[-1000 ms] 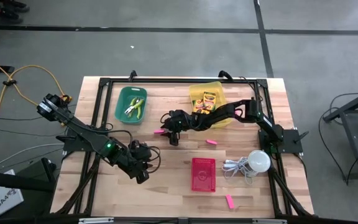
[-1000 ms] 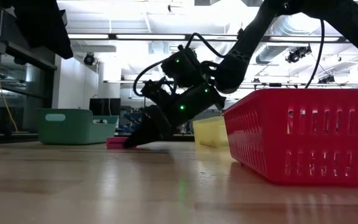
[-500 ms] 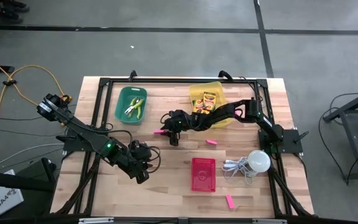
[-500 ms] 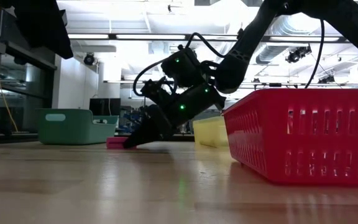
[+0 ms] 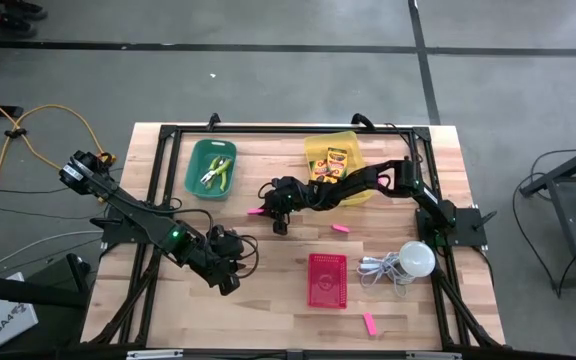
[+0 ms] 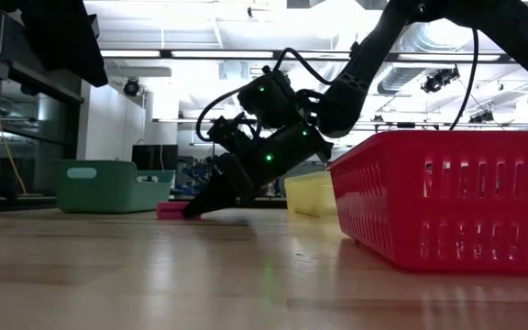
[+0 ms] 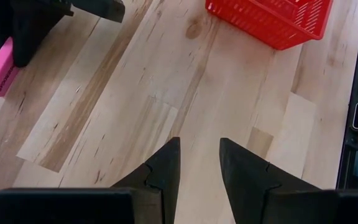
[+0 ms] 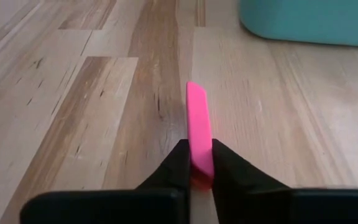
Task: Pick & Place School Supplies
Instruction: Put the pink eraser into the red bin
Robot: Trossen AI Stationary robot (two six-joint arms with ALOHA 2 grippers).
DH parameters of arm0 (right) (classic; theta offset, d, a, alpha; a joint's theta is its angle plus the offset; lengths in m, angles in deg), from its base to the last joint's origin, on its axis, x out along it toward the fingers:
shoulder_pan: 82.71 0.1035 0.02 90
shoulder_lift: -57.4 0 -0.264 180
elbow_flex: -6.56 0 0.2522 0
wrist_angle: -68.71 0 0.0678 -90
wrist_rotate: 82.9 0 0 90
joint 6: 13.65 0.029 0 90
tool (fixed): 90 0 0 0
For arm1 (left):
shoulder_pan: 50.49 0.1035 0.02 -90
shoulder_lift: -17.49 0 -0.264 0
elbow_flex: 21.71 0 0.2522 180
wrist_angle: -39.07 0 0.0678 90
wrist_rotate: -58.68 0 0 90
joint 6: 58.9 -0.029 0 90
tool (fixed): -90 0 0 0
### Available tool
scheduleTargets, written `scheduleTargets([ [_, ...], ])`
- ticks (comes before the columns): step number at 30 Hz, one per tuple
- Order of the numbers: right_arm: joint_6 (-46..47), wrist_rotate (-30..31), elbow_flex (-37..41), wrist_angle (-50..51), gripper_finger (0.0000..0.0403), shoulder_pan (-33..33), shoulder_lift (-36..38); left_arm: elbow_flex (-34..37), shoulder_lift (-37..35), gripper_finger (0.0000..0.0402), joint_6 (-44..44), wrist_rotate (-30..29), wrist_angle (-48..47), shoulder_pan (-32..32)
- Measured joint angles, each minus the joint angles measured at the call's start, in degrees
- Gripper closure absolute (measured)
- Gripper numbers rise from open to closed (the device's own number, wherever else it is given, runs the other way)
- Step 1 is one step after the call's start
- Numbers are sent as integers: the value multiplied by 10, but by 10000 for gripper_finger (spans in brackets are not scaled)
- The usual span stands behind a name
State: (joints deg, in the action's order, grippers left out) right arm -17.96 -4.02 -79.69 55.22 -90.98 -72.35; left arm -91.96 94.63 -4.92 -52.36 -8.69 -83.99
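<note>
**Right hand clamped on a pink eraser near the green bin**

Your right hand (image 8: 196, 163) is down at the desk (image 5: 268, 290) surface, out in the middle between the green bin (image 5: 211, 168) and the yellow bin (image 5: 336, 168). Its two fingers are drawn in against the sides of a pink eraser (image 8: 198, 132), which stands on its narrow edge between them and pokes out ahead of the tips toward the green bin. In the low view the eraser (image 6: 170, 210) lies on the wood with the dark fingertips at its end, the arm slanting down to it from above.

Your left hand (image 7: 199, 163) waits over bare wood near the desk's front left part, well apart from the right one. Its fingers stand partly apart with a plain gap between them and nothing in it.

The other supplies you can see: crayon boxes (image 5: 334, 160) lying in the yellow bin, a second pink eraser (image 5: 340, 228) loose on the desk just beyond the red basket (image 5: 327, 279), and a third eraser (image 5: 368, 322) near the front edge. The green bin holds a pair of pliers with yellow-green handles. A white bulb (image 5: 417, 258) with its coiled cord sits to the right of the red basket.
</note>
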Motion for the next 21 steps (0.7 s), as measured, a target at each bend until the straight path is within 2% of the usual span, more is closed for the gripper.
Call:
scheduleTargets([
  [10, 0, 5, 0, -2, 380, 4, 3, 0, 0, 293, 0, 0, 0, 0],
  [14, -5, 16, 0, 1, 380, 13, 25, 0, 0, 293, 0, 0, 0, 0],
  [21, -44, 71, 0, 112, 380, 49, 113, 0, 0, 293, 0, 0, 1, 0],
])
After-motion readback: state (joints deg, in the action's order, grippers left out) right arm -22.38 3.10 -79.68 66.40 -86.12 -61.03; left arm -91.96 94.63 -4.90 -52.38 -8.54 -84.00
